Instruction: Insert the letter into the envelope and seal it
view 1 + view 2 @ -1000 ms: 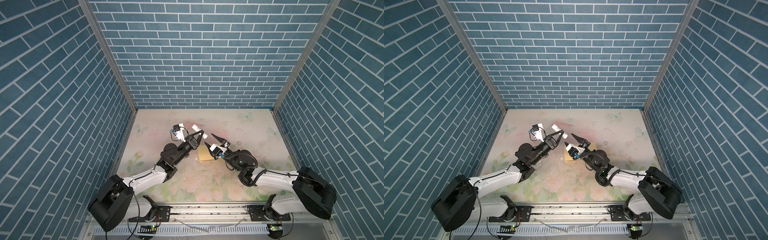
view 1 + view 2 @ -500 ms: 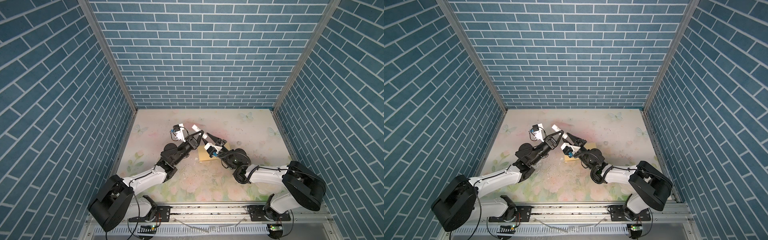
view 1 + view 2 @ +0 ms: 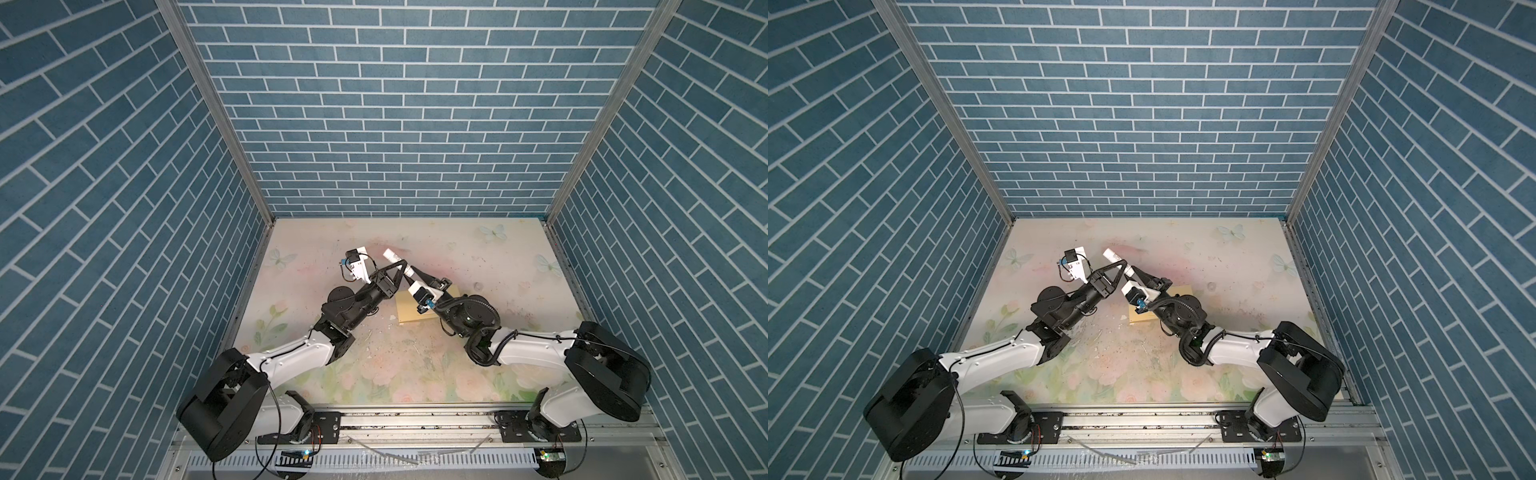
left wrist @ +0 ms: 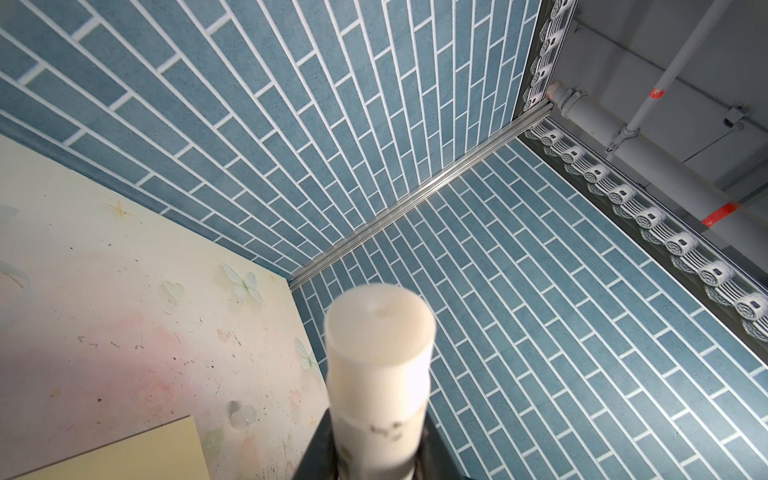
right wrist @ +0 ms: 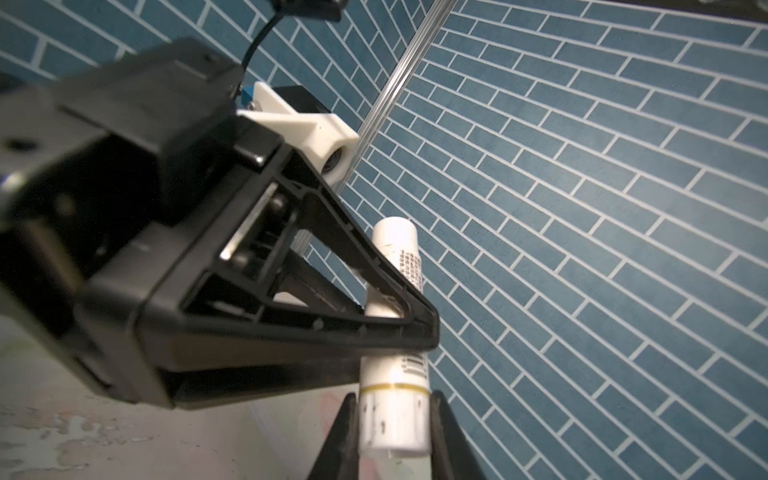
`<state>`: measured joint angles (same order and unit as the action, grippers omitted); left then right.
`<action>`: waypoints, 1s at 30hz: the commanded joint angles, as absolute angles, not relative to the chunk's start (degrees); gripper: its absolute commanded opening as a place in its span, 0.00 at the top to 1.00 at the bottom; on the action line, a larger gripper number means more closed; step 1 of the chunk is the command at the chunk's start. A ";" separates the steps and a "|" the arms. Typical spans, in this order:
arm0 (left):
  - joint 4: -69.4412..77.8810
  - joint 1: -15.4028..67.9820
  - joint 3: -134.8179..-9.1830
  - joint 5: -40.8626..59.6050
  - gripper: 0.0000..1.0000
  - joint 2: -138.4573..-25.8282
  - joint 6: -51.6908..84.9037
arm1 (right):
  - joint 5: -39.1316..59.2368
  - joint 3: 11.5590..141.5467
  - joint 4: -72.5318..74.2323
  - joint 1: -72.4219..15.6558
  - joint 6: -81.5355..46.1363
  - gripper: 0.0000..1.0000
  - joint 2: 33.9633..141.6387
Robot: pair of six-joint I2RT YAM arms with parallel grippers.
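Observation:
A white glue stick [image 3: 391, 254] [image 5: 395, 399] is held above the table between both arms. My left gripper [image 3: 400, 266] [image 3: 1122, 265] is shut on its middle; in the left wrist view the glue stick [image 4: 378, 374] rises out of the jaws. My right gripper [image 5: 392, 415] [image 3: 412, 273] is closed on the stick's banded end, a black finger [image 5: 441, 436] pressed to each side. The yellow envelope [image 3: 409, 311] [image 3: 1140, 321] [image 4: 124, 453] lies flat on the table under the right wrist. The letter is not in view.
Blue brick-pattern walls [image 3: 395, 124] close in the floral table [image 3: 478, 257] on three sides. A metal rail [image 3: 415, 419] runs along the front edge. Scuffs and small white flecks [image 3: 392, 318] dot the table near the envelope.
My right gripper has moved left to the glue stick, and its jaws have closed from wide apart onto the stick's end. The left arm has stayed still.

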<state>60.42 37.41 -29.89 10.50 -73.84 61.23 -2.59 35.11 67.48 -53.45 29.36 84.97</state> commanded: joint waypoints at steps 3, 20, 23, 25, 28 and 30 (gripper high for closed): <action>61.55 37.71 -30.45 12.22 1.00 -73.72 59.25 | 5.53 39.36 66.09 -48.01 -5.15 1.00 80.17; 61.32 37.71 -30.58 12.92 1.00 -72.80 57.00 | 19.75 43.03 73.69 -38.24 -53.69 1.00 88.14; 61.23 37.71 -30.56 12.74 1.00 -72.70 57.22 | 20.83 42.51 73.00 -38.32 -47.72 0.84 86.97; 60.96 37.74 -30.71 12.74 1.00 -72.73 57.58 | 20.77 41.16 71.77 -38.64 -40.47 0.68 84.81; 60.61 37.73 -30.81 12.66 1.00 -72.72 58.06 | 18.55 38.77 67.37 -39.47 -27.13 0.38 80.06; 60.49 37.75 -30.94 12.74 1.00 -72.69 58.43 | 17.11 37.62 62.88 -40.57 -17.00 0.21 76.71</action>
<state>60.27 37.50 -30.94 11.35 -73.76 59.29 21.71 38.83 64.99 -39.90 -32.91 81.73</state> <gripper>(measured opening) 0.275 0.751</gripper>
